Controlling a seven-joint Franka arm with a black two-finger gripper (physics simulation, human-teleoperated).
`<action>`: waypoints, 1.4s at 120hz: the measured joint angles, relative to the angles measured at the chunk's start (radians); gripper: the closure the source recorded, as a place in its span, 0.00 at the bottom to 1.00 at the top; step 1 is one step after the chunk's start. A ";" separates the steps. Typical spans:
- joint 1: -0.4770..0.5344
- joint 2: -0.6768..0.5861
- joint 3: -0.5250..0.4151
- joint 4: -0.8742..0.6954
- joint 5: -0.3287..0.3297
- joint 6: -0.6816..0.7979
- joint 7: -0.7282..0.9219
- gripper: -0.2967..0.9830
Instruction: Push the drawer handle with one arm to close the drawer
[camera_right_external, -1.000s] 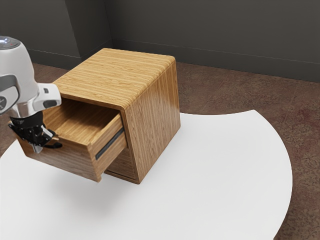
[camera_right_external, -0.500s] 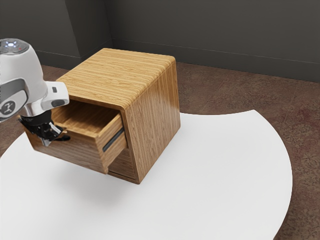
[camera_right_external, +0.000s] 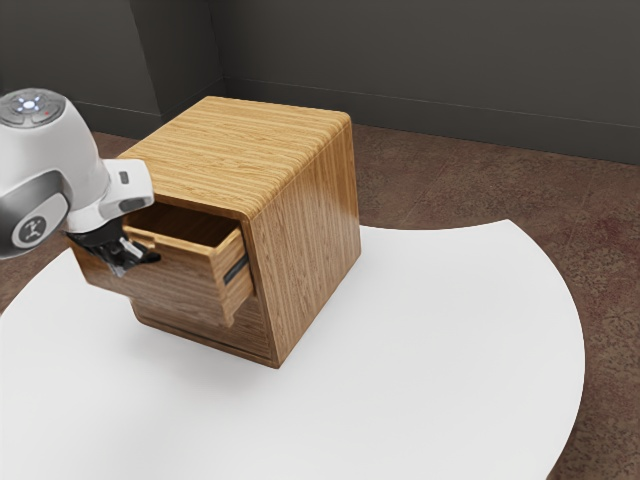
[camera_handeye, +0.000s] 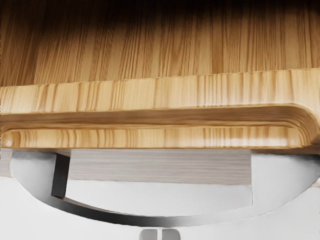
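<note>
The wooden cabinet has its upper drawer partly out, with a gap showing above the drawer's front. At that front, my gripper is low against the dark handle. In the wrist view, the curved metal handle bows out from below the drawer's top edge. The two tips of my gripper stand side by side, shut, just outside the middle of the handle's curve. Nothing is held between them. The exact contact with the handle is hard to tell.
A white round-edged table carries the cabinet. The cabinet's lower front lies beneath the drawer. Brown floor and a dark wall are behind.
The drawer has slid a good way into the cabinet, and its opening is smaller. My hand has moved along with its front, toward the cabinet and the exterior view's right.
</note>
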 joint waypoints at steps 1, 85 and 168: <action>0.000 0.001 0.000 0.000 0.000 0.004 0.000 0.85; 0.019 0.079 0.001 -0.010 0.077 0.249 -0.010 0.84; 0.029 0.133 0.009 -0.016 0.188 0.394 -0.058 0.85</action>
